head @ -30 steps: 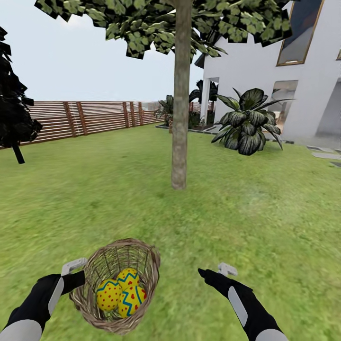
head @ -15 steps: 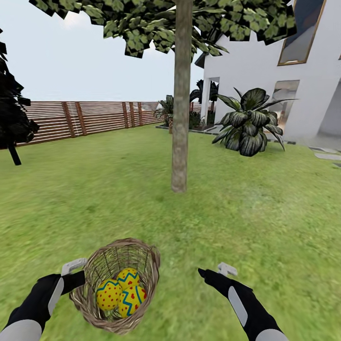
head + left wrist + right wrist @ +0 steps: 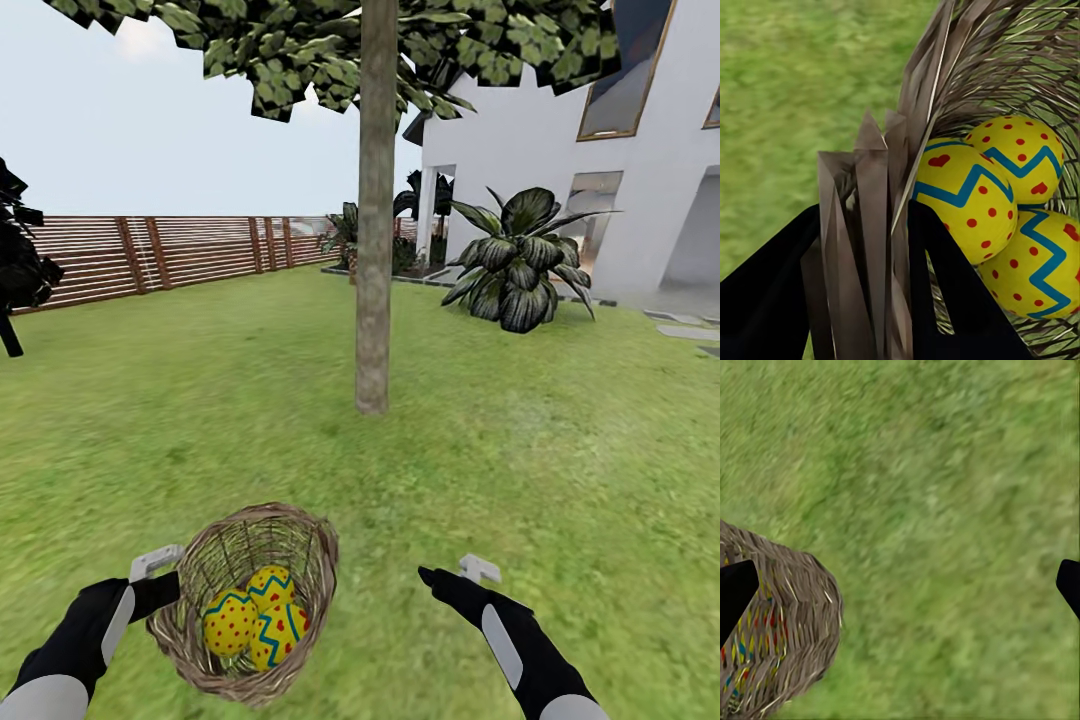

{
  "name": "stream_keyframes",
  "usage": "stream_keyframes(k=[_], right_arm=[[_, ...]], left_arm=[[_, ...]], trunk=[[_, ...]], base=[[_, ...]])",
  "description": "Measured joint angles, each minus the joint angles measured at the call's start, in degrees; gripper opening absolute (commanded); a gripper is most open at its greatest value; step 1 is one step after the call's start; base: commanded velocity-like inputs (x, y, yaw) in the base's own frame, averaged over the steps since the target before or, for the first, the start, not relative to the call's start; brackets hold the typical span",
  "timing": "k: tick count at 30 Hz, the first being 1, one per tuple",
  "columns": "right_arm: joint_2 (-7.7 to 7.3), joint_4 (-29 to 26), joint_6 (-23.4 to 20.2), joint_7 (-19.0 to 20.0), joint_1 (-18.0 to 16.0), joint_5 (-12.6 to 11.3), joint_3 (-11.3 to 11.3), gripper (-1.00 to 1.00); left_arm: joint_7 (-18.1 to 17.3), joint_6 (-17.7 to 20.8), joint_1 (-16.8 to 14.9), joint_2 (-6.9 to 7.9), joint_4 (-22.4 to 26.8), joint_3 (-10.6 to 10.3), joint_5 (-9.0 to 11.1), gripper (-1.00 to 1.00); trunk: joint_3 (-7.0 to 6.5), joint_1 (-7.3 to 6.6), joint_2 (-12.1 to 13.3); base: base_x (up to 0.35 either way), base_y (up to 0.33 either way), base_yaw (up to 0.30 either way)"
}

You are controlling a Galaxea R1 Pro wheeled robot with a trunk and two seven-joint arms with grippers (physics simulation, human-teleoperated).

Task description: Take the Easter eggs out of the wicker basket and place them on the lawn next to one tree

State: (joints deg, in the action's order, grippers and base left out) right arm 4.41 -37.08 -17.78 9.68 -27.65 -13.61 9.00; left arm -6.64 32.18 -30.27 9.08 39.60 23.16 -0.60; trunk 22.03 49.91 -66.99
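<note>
While my left gripper [image 3: 158, 580] is clamped on the rim of the basket [image 3: 250, 600], its two fingers [image 3: 945, 292] pinching the woven wall between them, all three eggs [image 3: 255, 615] sit inside, bunched against one another in the bottom. In my left wrist view the eggs [image 3: 997, 202] lie just past my fingertips on the inner side of the wall I hold. I carry the basket low at my left, tilted so its mouth faces up and back toward me.

My right gripper [image 3: 455, 578] hangs to the right of the basket, well apart from it, with nothing in it; its fingers show spread wide at the edges of the right wrist view, lawn [image 3: 945, 510] between them and the basket's wall [image 3: 787, 622] off to one side.

What matters for the coming move is the trunk: it stands straight ahead across the lawn [image 3: 560, 440], a little right of the basket's line, closer to centre than either arm, and not yet within reach. I judge I need to be nearer before any egg comes out. My free right gripper is the one for the eggs; they lie to its left, reached from above through the open mouth.
</note>
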Motion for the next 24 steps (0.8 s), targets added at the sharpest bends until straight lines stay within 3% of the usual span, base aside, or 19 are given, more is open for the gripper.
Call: stream_keyframes(k=[18,20,22,24], right_arm=[[0.00,-0.60,-0.89,-0.04,0.00,0.27,-0.20,1.00],[0.18,-0.79,-1.47,-3.74,-0.03,0.16,-3.50,1.00],[2.11,-1.74,-3.45,-9.69,-0.32,0.26,-5.90,1.00],[4.63,-3.76,-5.70,-13.50,-0.84,0.47,-6.74,1.00]], left_arm=[[0.73,0.27,-0.20,-0.20,-0.06,-0.15,-0.30,-1.00],[1.00,0.52,-4.52,-0.07,-2.49,-0.46,-1.50,-1.00],[0.84,0.32,-7.53,0.09,-0.22,-0.24,0.88,-1.00],[1.56,0.13,-8.17,0.06,-0.91,-0.34,-0.53,-1.00]], trunk=[[0.00,-0.01,0.00],[0.00,0.00,0.01],[-0.02,-0.01,-0.01],[-0.02,-0.01,-0.01]], base=[[0.282,0.000,0.000],[0.341,0.000,0.000],[0.342,0.000,0.000],[0.342,0.000,0.000]])
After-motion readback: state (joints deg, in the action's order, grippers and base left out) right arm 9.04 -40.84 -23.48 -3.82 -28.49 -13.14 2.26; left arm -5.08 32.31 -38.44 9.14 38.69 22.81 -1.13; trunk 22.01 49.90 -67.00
